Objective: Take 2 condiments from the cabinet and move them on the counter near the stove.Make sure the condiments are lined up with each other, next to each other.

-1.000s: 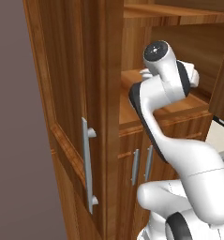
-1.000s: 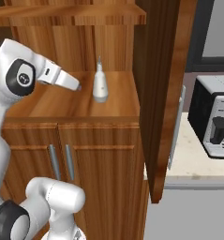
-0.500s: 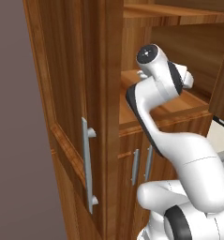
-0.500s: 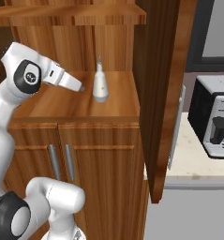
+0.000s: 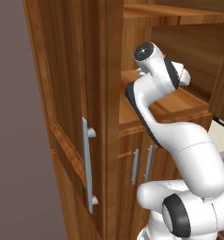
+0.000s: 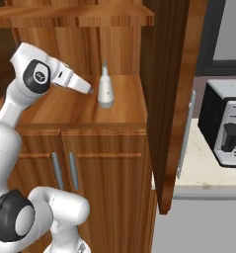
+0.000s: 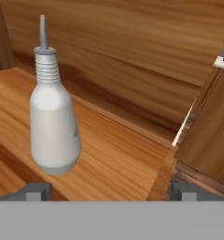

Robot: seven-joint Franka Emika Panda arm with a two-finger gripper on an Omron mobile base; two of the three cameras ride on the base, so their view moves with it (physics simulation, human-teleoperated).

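Observation:
A whitish pear-shaped condiment bottle (image 6: 105, 90) with a thin pointed nozzle stands upright on the wooden shelf of the open cabinet (image 6: 65, 106). My gripper (image 6: 91, 90) hovers just to its left, level with its body and apart from it. In the hand view the condiment bottle (image 7: 55, 126) stands close ahead, left of centre. The gripper (image 7: 109, 191) is open, its two fingertips (image 7: 36, 191) wide apart with nothing between them. In the left base view my arm reaches into the cabinet (image 5: 132, 117). The stove is out of view.
The cabinet's long right door (image 6: 171, 99) stands open, its silver bar handle (image 6: 186, 133) facing the beige counter (image 6: 198, 173), where a steel and black appliance (image 6: 227, 123) sits. The left door (image 5: 66, 117) with its handle (image 5: 87, 164) also stands open. Another shelf (image 6: 75, 15) lies above.
My hand has crept to the right, closer to the whitish bottle, while the arm's elbow shifted a little. The jaws stayed open and the bottle has not moved.

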